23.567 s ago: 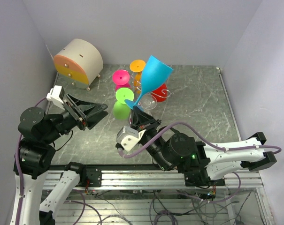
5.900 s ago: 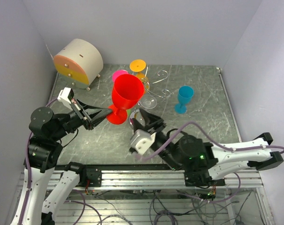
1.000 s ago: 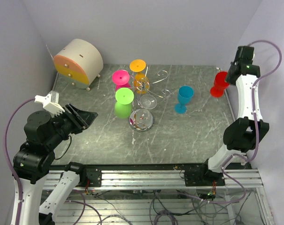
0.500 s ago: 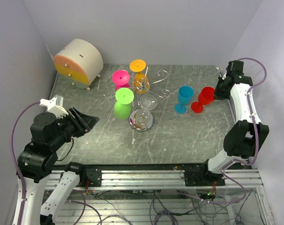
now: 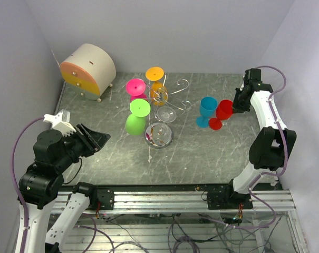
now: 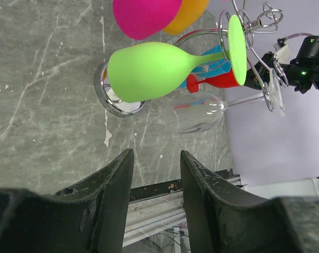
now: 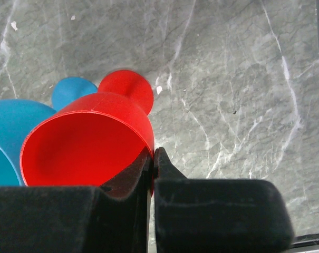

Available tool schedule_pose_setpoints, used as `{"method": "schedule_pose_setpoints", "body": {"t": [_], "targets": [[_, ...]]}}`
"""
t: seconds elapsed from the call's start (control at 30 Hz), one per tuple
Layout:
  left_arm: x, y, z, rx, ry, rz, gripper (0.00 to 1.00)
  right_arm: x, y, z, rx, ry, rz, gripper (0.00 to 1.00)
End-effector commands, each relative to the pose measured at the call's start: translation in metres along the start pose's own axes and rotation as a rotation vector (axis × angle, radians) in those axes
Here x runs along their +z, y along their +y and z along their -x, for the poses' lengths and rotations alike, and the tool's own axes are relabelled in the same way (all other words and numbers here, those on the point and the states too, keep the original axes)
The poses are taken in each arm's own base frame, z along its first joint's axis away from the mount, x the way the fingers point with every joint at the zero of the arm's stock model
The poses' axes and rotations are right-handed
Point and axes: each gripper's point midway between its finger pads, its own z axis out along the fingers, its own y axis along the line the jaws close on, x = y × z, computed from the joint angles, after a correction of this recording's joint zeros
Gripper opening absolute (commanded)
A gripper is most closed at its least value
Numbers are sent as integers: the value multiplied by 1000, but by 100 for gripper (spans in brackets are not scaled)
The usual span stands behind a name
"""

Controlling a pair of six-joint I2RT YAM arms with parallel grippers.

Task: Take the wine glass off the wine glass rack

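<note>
Desk: How far along is the job?
Photographer: Partly done, by my reading. On the grey table point(image 5: 212, 153), the wine glass rack point(image 5: 158, 136) carries four: a green glass point(image 5: 135, 122), a pink glass point(image 5: 135, 87), an orange glass point(image 5: 155, 74) and a clear glass point(image 5: 167, 115). Two are off it, right of the rack and just beside each other: a blue glass point(image 5: 206, 108) and the red wine glass point(image 5: 222, 112). The right gripper point(image 7: 153, 155) is clamped on the red rim; whether its foot rests on the table I cannot tell. The left gripper point(image 6: 156, 158), left of the rack, stands with jaws apart, holding nothing
Desk: And the materials?
Photographer: The table is matte with marble-like veins. The rack is thin silver wire curled into spiral hooks, on a round mirror-bright base. The coloured glasses look like smooth, opaque plastic, tulip-shaped; the clear one is see-through
</note>
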Motion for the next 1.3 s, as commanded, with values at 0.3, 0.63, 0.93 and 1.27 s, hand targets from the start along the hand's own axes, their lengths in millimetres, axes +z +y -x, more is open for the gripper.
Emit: {"method": "schedule_pose_setpoints", "body": {"t": [0.3, 0.63, 0.93, 1.27], "targets": [[-2, 10, -4, 6, -11, 28, 51, -4, -3, 15, -10, -30, -51, 1], [-5, 11, -3, 10, -17, 36, 51, -36, 14, 34, -18, -142, -24, 22], [-5, 10, -1, 3, -26, 37, 51, -132, 40, 80, -29, -348, 62, 29], [-7, 5, 6, 4, -45, 31, 50, -207, 224, 80, -242, -423, 807, 32]]}}
